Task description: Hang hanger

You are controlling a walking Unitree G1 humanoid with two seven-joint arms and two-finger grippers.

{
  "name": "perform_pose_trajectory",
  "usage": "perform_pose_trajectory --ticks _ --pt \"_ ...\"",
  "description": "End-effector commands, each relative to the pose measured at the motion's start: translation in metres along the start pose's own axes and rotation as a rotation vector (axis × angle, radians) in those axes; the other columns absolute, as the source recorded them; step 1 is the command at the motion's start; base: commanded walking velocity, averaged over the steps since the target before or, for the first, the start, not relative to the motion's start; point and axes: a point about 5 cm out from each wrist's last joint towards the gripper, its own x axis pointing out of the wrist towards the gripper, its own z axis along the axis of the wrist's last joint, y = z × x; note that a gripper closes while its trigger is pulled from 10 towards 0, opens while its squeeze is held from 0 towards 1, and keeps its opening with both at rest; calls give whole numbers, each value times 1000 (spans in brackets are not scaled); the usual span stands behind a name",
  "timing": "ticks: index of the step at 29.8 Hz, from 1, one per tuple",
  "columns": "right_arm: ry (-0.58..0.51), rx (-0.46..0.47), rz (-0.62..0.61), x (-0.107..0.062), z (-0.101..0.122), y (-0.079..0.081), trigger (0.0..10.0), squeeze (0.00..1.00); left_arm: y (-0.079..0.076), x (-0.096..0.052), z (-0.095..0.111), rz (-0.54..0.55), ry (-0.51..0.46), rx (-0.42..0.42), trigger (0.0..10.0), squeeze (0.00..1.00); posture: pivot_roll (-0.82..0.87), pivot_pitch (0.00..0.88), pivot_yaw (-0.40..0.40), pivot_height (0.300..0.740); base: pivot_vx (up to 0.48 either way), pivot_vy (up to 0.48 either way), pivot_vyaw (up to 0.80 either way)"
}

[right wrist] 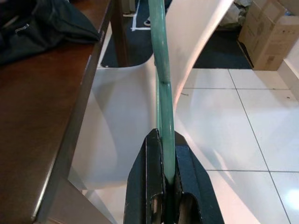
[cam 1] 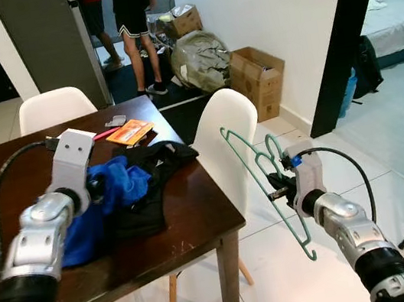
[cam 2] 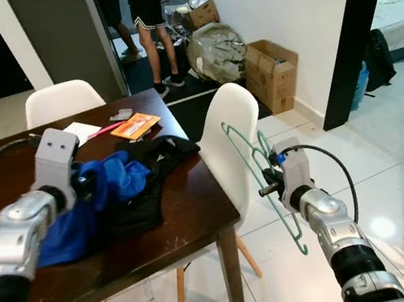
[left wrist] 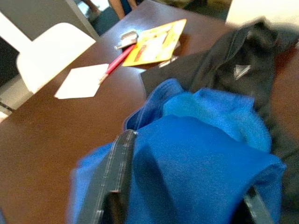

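My right gripper [right wrist: 164, 156] is shut on a thin green hanger [cam 1: 255, 164]. It holds the hanger upright in the air beside the table's right edge, in front of a white chair [cam 1: 224, 143]. My left gripper [left wrist: 187, 196] rests over a bunched blue garment [cam 1: 118, 184] on the dark wooden table [cam 1: 190, 219]. Its fingers [left wrist: 117, 177] stand wide apart, open, with the blue cloth bulging between them. A black garment [cam 1: 154, 167] lies right beside the blue one.
An orange booklet [cam 1: 129, 132], a red pen and white paper lie at the table's far side. More white chairs [cam 1: 55, 107] stand behind it. Cardboard boxes [cam 1: 255, 76] and a bag line the far wall. Two people's legs [cam 1: 135, 30] show in the doorway. Tiled floor opens on the right.
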Motion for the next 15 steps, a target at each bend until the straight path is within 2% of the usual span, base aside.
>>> perform_pose_trajectory --ticks 1,3,4,5,6,7,9,10,11,13,14,15 --pt "-11 2 8 1 2 2 10000 0 1 -6 1 -23 18 86 10000 1000 -14 26 9 740 0 0 0" --pt "-11 3 8 1 2 2 10000 0 3 -8 4 -26 14 108 10000 1000 -10 28 8 740 0 0 0" --pt "-13 8 12 2 3 4 10000 0 -10 -30 52 -282 -267 -207 10000 1000 -2 31 9 740 0 0 0" --pt "-13 8 12 2 3 4 10000 0 -10 -30 52 -282 -267 -207 10000 1000 -2 31 9 740 0 0 0" --pt "-14 10 14 3 4 4 10000 0 -16 -41 67 -401 -371 -292 10000 1000 -2 31 9 740 0 0 0" --pt "-15 12 15 3 4 4 10000 0 -21 -51 73 -490 -416 -315 10000 1000 -2 32 11 740 0 0 0" --pt "-15 12 15 3 4 4 10000 0 -21 -51 73 -490 -416 -315 10000 1000 -2 32 11 740 0 0 0" --pt "-17 16 16 3 5 5 10000 0 -27 -52 51 -505 -275 -176 10000 1000 1 32 13 740 0 0 0" --pt "-17 16 16 3 5 5 10000 0 -27 -52 51 -505 -275 -176 10000 1000 1 32 13 740 0 0 0" --pt "-19 21 15 3 5 5 10000 0 -23 -48 38 -454 -228 -233 10000 1000 3 32 15 740 0 0 0" --pt "-20 22 15 3 5 5 10000 0 -19 -47 41 -414 -258 -304 10000 1000 0 31 15 740 0 0 0" --pt "-20 22 15 3 5 5 10000 0 -19 -47 41 -414 -258 -304 10000 1000 0 31 15 740 0 0 0"
